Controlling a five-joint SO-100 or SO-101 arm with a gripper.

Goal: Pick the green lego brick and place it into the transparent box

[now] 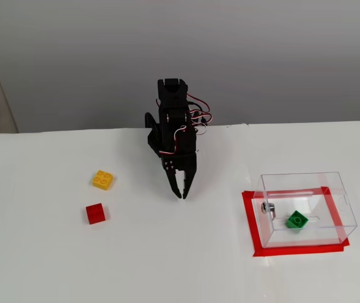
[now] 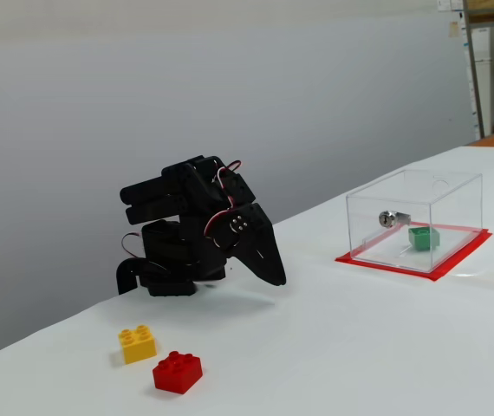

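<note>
The green lego brick [image 1: 297,219] [image 2: 423,237] lies inside the transparent box [image 1: 341,205] [image 2: 442,186], on its floor beside a small metal fitting. The box stands on a red taped rectangle at the right in both fixed views. My black gripper [image 1: 181,194] [image 2: 276,279] hangs folded down near the arm's base, well to the left of the box, tips pointing at the table. Its jaws are shut with nothing between them.
A yellow brick [image 1: 103,179] [image 2: 137,343] and a red brick [image 1: 95,213] [image 2: 177,372] lie on the white table to the left of the arm. The arm's base [image 1: 170,104] stands at the table's back edge against a grey wall.
</note>
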